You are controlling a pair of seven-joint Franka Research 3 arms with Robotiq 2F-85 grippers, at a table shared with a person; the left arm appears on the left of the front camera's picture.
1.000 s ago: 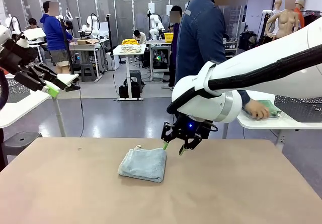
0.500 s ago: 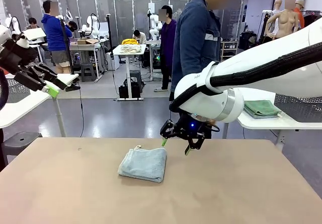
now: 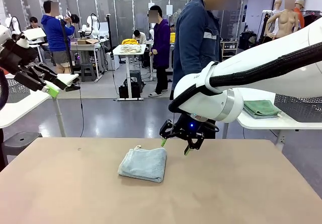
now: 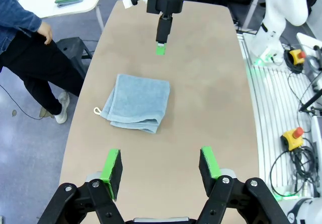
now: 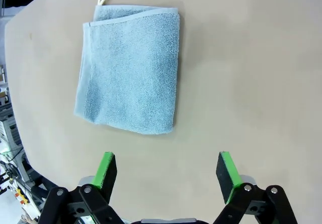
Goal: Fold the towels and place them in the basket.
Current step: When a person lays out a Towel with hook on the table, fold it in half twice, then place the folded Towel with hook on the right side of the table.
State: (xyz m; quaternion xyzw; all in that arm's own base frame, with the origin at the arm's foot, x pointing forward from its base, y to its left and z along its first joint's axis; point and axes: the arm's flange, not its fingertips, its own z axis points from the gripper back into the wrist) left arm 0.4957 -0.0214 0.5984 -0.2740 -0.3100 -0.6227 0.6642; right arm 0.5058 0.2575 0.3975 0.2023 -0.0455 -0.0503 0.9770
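A pale blue-grey towel (image 3: pixel 143 163) lies folded into a small square on the brown table (image 3: pixel 241 194), its corner loop (image 4: pixel 96 111) pointing toward the person's side. My right gripper (image 3: pixel 175 147) hovers open just beyond the towel's far right corner, a little above the table; nothing is between its green pads (image 5: pixel 106 168). The towel (image 5: pixel 130 68) lies ahead of the right gripper (image 5: pixel 166 158). My left gripper (image 3: pixel 50 89) is raised high at the far left, open and empty (image 4: pixel 161 153), looking down on the towel (image 4: pixel 136 102). The basket is out of view.
A person in a dark denim jacket (image 3: pixel 198 38) stands at the far edge, behind my right arm (image 3: pixel 261 73). A side table at the right holds a stack of green cloths (image 3: pixel 261 108). Another white side table (image 3: pixel 20 108) stands at the left.
The person's hand has left the green cloths on the side table. My right gripper has opened wider beside the towel. The left arm has stayed still.
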